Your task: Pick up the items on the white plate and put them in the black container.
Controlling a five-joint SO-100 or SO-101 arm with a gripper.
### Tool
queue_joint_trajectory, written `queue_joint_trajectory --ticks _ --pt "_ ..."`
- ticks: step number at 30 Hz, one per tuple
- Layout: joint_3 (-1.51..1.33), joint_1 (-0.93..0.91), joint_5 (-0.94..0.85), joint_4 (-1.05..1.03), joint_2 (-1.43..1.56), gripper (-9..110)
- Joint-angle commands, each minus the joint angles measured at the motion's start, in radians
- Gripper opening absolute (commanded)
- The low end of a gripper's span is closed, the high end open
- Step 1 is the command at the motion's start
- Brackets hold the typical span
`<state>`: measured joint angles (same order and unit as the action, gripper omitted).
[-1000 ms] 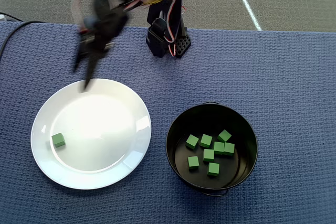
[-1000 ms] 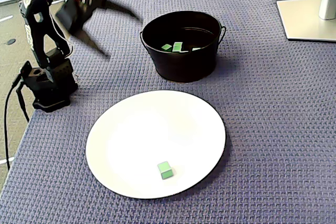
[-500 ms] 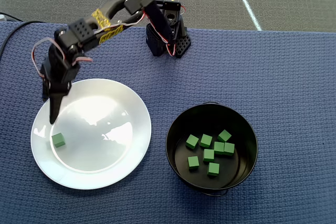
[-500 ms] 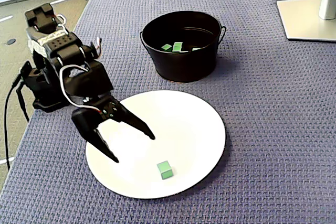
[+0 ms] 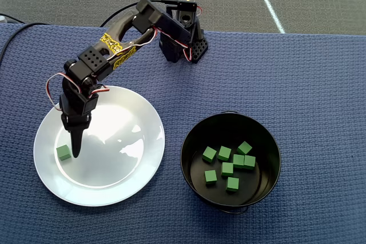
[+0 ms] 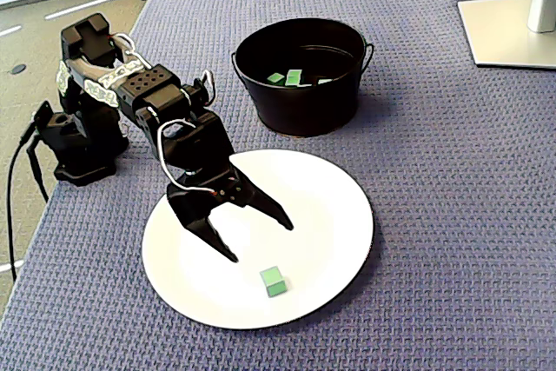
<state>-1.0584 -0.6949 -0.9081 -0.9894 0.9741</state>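
Note:
One small green cube [image 5: 63, 152] [image 6: 274, 281] lies on the white plate [image 5: 131, 170] [image 6: 330, 215], near its left rim in the overhead view. My gripper [image 5: 75, 150] [image 6: 259, 241] hangs open low over the plate, its fingertips just short of the cube with nothing between them. The black container [image 5: 191, 141] [image 6: 300, 106] stands to the right of the plate in the overhead view and holds several green cubes [image 5: 228, 167] [image 6: 294, 77].
The arm's base [image 5: 182, 38] [image 6: 76, 141] stands at the back edge of the blue woven mat [image 5: 320, 84]. A grey monitor stand [image 6: 508, 28] sits at the far right in the fixed view. A black cable [image 6: 22, 162] runs off the table's left edge.
The arm has swung from above the plate's far rim down and forward over the plate, bringing the open gripper close to the single cube. The cubes have not moved.

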Motion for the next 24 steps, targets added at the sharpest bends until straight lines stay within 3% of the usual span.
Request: queue_joint_trajectory --ticks 1,24 --pt "0.058 -0.020 -0.078 0.072 -0.005 31" --pt "0.087 -0.037 -0.169 0.192 -0.130 21"
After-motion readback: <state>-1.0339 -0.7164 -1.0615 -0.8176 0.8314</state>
